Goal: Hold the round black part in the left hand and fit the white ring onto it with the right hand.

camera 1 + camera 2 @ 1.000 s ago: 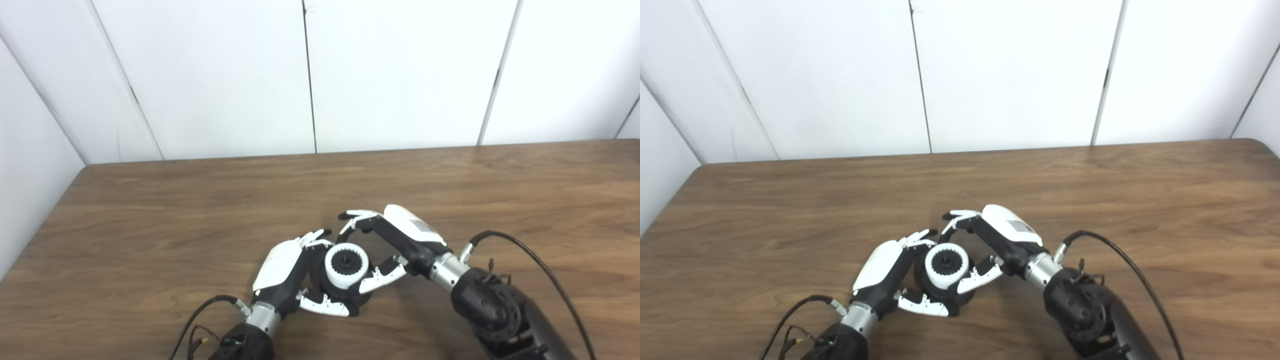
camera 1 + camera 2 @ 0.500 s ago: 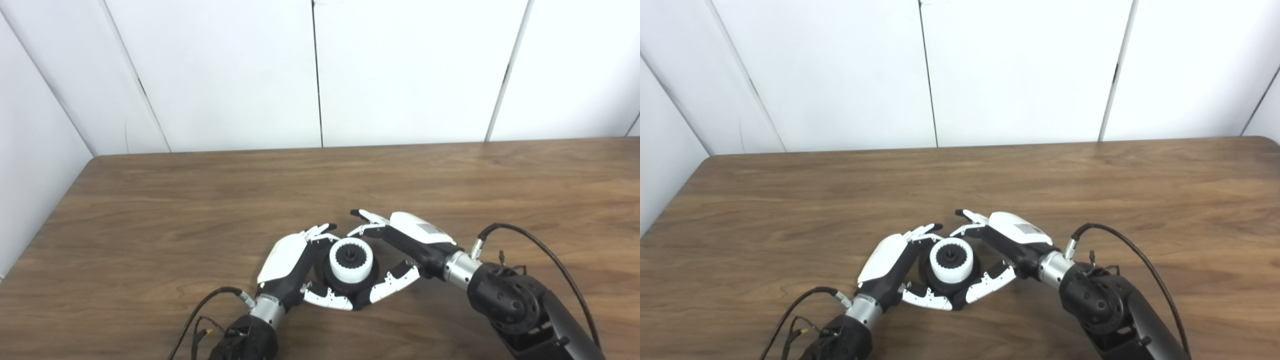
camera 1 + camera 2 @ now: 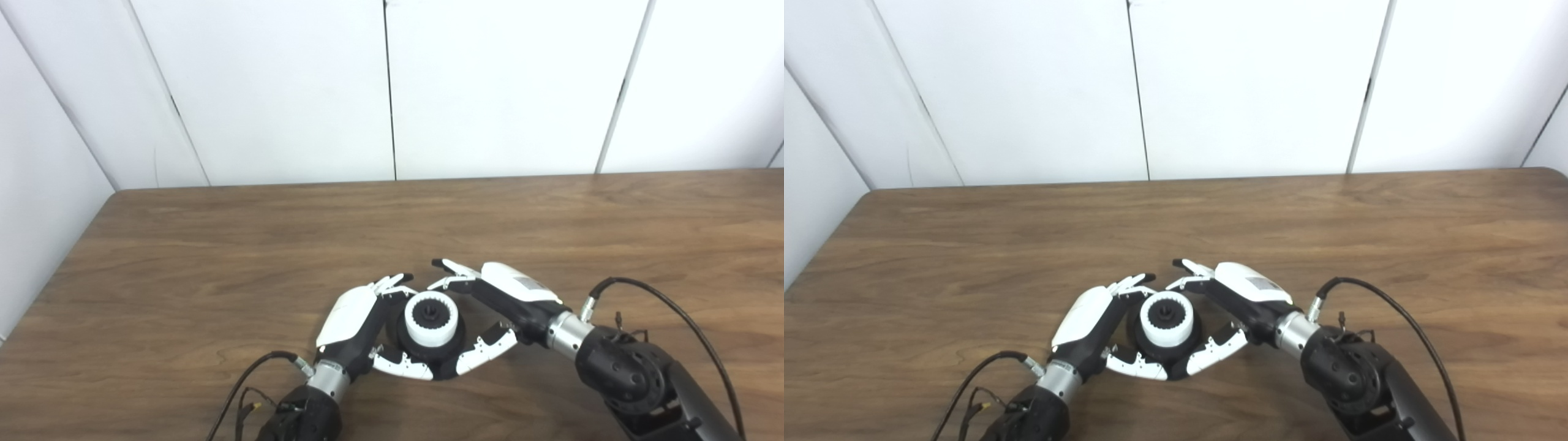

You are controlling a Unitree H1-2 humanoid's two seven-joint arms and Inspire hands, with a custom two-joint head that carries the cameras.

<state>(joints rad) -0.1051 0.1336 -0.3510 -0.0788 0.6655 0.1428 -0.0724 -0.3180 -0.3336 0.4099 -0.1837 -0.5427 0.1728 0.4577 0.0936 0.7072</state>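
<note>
The round black part (image 3: 427, 354) stands on the table near the front edge. The white ring (image 3: 431, 335) sits on top of it, with toothed black inner parts showing through its hole. My left hand (image 3: 352, 315) is curled around the black part from the left, fingers behind it and thumb in front. My right hand (image 3: 508, 295) is to the right of the ring with its fingers spread apart and off the ring; its thumb (image 3: 484, 354) lies low beside the black part's base. The ring also shows in the right eye view (image 3: 1166, 332).
The brown wooden table (image 3: 245, 245) reaches back to white wall panels. Its left edge and rounded far-left corner are in view. A black cable (image 3: 649, 291) loops from the right wrist, and another cable (image 3: 257, 367) runs from the left wrist.
My right hand has let go of the white ring, opened and drawn back a little to the right. The ring stays on the black part. The camera shifted slightly.
</note>
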